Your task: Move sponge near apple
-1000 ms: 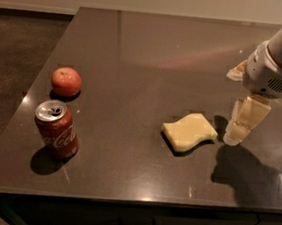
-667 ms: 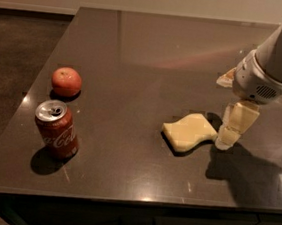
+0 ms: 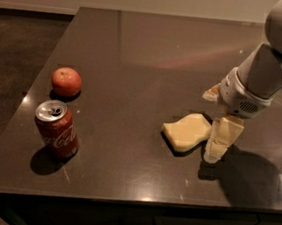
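Observation:
The sponge (image 3: 186,132), a flat pale-yellow pad with wavy edges, lies on the dark table at centre right. The apple (image 3: 66,81), red-orange and round, sits far to the left of it. My gripper (image 3: 215,118) hangs at the sponge's right end, low over the table. It is open, with one pale-yellow finger (image 3: 222,139) in front of the sponge's right edge and the other finger (image 3: 211,94) behind it. The gripper holds nothing.
A red Coca-Cola can (image 3: 57,129) stands upright just in front of the apple, near the table's left edge. The table's front edge (image 3: 132,200) runs well below the sponge. My white arm (image 3: 275,58) reaches in from the upper right.
My gripper has moved left and down, from beside the sponge to right at its right end. The sponge, apple and can have not moved.

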Controlling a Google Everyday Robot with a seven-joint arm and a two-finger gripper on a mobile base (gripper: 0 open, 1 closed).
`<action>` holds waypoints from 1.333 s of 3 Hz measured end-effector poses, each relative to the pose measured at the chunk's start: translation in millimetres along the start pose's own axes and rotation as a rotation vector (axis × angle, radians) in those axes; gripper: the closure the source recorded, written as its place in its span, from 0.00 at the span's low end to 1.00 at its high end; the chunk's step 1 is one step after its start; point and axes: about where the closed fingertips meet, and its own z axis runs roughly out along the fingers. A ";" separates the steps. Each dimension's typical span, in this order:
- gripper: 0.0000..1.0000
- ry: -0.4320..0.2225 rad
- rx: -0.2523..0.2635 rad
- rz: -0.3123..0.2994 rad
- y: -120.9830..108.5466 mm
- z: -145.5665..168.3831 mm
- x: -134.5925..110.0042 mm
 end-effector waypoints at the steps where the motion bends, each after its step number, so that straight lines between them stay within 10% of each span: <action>1: 0.15 0.001 -0.013 -0.011 5.7 11.5 -6.5; 4: 0.85 0.007 0.025 -0.012 -4.3 1.5 -27.9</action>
